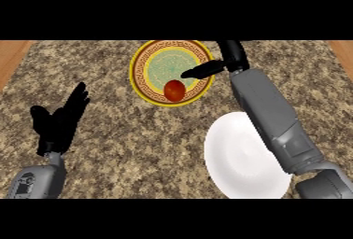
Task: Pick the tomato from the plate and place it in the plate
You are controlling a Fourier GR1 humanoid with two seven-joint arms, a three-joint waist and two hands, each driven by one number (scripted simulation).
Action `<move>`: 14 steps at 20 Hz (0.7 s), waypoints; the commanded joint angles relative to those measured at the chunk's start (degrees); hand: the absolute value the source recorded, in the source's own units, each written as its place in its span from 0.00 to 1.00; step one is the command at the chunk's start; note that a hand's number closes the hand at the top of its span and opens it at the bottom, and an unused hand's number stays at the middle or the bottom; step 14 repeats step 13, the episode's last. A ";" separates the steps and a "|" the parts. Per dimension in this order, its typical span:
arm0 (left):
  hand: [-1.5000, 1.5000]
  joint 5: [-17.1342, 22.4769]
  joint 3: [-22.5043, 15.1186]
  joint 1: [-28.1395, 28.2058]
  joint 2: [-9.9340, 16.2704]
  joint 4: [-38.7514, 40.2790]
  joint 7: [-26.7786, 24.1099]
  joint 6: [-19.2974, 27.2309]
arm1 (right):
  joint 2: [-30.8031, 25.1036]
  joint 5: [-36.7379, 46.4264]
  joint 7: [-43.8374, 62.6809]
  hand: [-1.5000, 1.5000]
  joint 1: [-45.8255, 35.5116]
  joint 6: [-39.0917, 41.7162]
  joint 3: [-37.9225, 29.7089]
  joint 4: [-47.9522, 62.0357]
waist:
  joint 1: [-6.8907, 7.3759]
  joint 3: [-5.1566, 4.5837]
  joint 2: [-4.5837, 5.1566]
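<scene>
My right hand (207, 70) is open, one slim digit, likely the thumb, reaching over the yellow patterned plate (141, 74), its tip hanging just right of and beyond the tomato (174, 90), holding nothing. The tomato sits on that plate's near edge, standing a little taller than wide, so its long axis runs near-to-far; I can't make out a stem end. I'd judge I'm on the approach to the pick: next I need to bring the hand nearer and lower and close round the tomato. The white plate (238, 158) waits near right, under my forearm. My left hand (60, 122) rests open at the left, fingers up
</scene>
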 commanded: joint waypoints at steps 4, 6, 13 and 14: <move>0.50 -1.52 -1.63 2.87 -1.72 -4.71 2.14 1.35 | -3.74 1.97 -3.49 0.00 0.41 1.72 -1.71 3.09 | 0.40 0.03 0.01; 0.50 0.35 0.67 0.88 0.18 -1.53 1.10 -1.24 | -4.13 1.47 -1.58 0.00 -1.47 3.33 -2.93 4.33 | 0.24 0.01 0.05; 0.50 -0.92 1.44 -2.26 -0.36 3.90 -1.43 -0.63 | -4.33 4.79 -3.38 0.00 -0.03 1.29 -2.39 6.83 | 0.06 0.01 0.08; 0.50 -0.92 1.44 -2.26 -0.36 3.90 -1.43 -0.63 | -4.33 4.79 -3.38 0.00 -0.03 1.29 -2.39 6.83 | 0.06 0.01 0.08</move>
